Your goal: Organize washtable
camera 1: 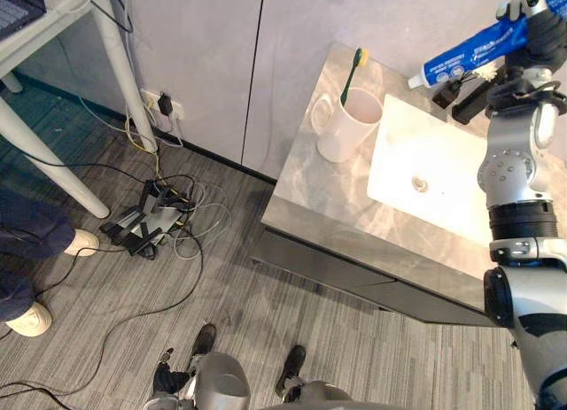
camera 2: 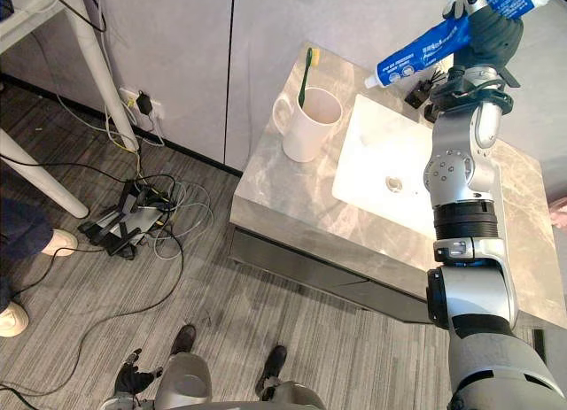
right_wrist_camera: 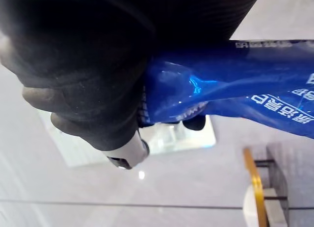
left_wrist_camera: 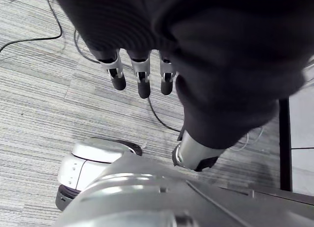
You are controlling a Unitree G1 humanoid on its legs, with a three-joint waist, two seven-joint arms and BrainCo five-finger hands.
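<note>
In the right eye view, the blue plastic toothpaste tube (camera 2: pixel 423 45) is clasped in the right hand (camera 2: pixel 493 31), cap aimed toward the white ceramic mug (camera 2: pixel 308 128).

two head eyes look steeply down, sharing the surface (camera 1: pixel 328 197); wrist cameras peer closely along left hand (left_wrist_camera: pixel 141 74), right hand (right_wrist_camera: pixel 88 85).

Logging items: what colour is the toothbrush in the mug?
The toothbrush is green, yellow tip; best in left eye view.

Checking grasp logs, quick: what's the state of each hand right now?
Left hand: open, fingers straight, holding nothing.
Right hand: shut on the blue toothpaste tube, above the washtable.
</note>
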